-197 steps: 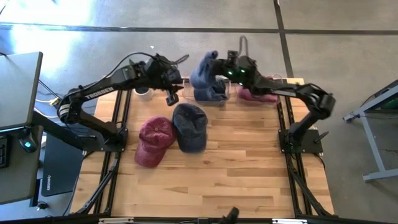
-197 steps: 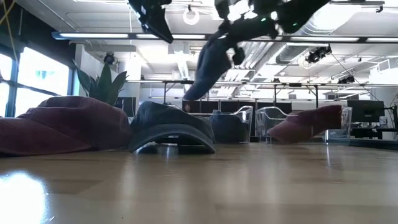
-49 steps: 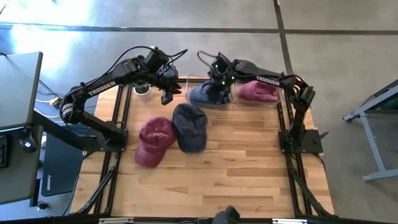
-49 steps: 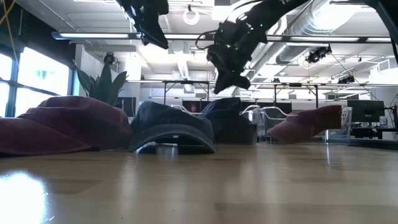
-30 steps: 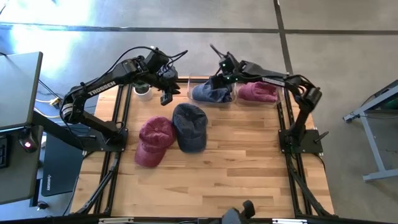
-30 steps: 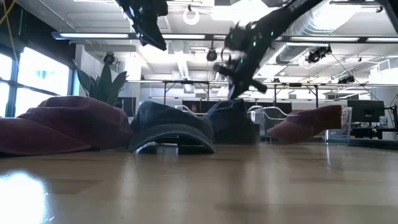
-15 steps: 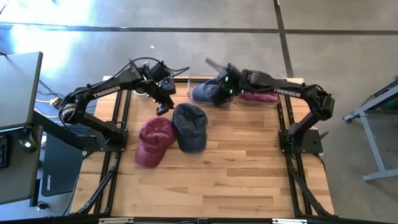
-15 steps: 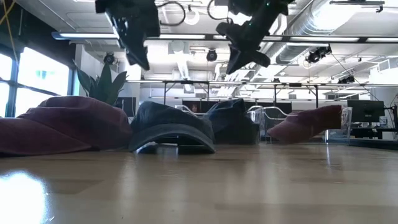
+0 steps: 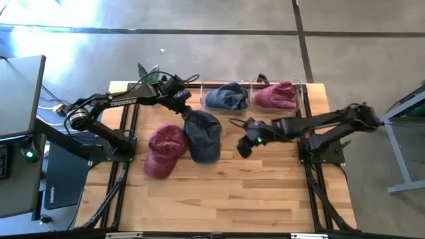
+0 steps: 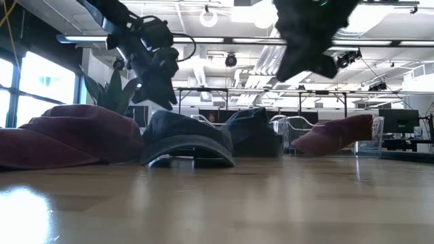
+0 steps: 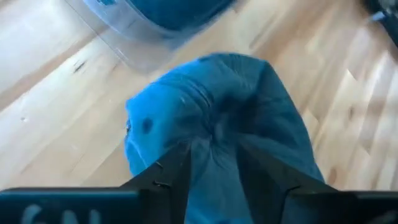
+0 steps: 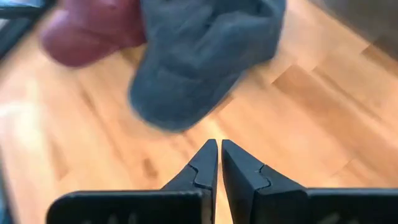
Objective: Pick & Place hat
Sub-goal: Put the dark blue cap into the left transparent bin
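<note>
From the left: a maroon hat and a blue hat wait on my desk. My left gripper spreads its fingers over the blue one. Right gripper, fingers together, holds nothing. Two hats already binned far back.

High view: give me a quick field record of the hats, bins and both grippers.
loose hats: blue cap and maroon cap on the wooden table
binned hats: blue hat in left clear bin, maroon hat in right clear bin
left gripper: at the blue cap's far edge, fingers open astride its crown
right gripper: above bare table right of the blue cap, fingers nearly together, empty
</note>
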